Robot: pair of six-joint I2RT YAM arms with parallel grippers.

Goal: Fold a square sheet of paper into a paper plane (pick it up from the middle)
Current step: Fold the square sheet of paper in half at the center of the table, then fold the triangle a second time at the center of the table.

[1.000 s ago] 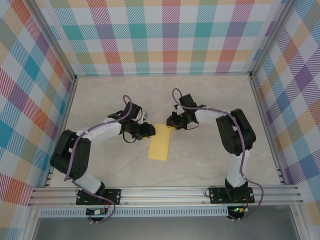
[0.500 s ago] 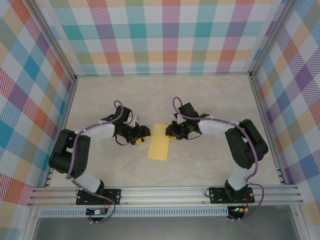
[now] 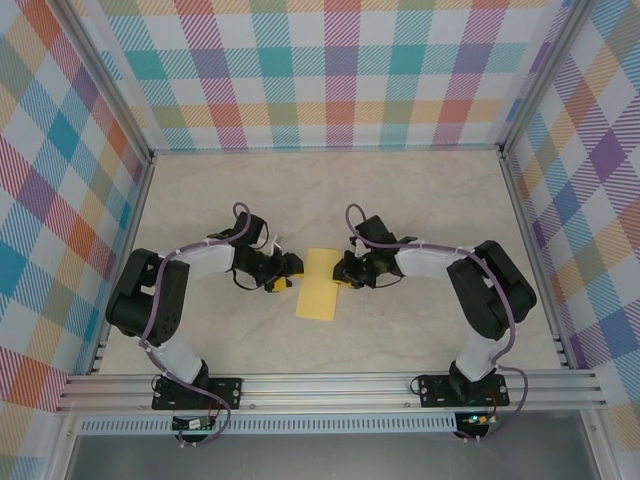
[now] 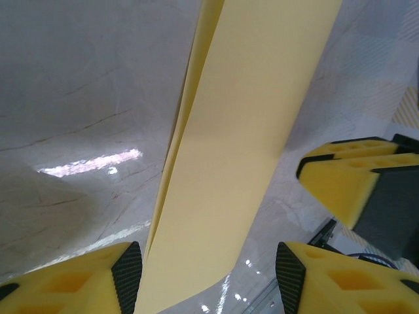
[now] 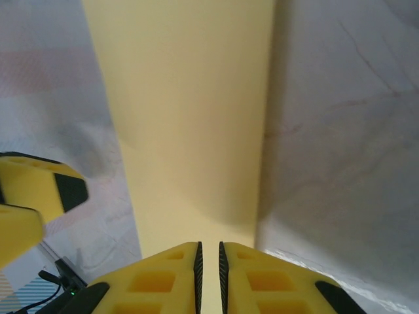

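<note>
Left tool (image 3: 287,272) off paper (image 3: 320,288), seemingly wider.

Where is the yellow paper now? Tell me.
In the top view the sheet of paper, folded narrow, lies mid-table between the grippers: the left gripper open at its left edge, the right gripper shut on its right edge.

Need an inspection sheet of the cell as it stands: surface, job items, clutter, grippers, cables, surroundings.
Surface: pale marbled table, glossy.
Job's things: sheet of paper folded into a narrow rectangle, lying at centre.
Clutter: nothing seen.
Grippers: left gripper open, jaws astride one end of the sheet; right gripper shut on the sheet's edge.
Cables: purple cables run along both arms.
Surroundings: plaid walls; aluminium rail at the near edge.
</note>
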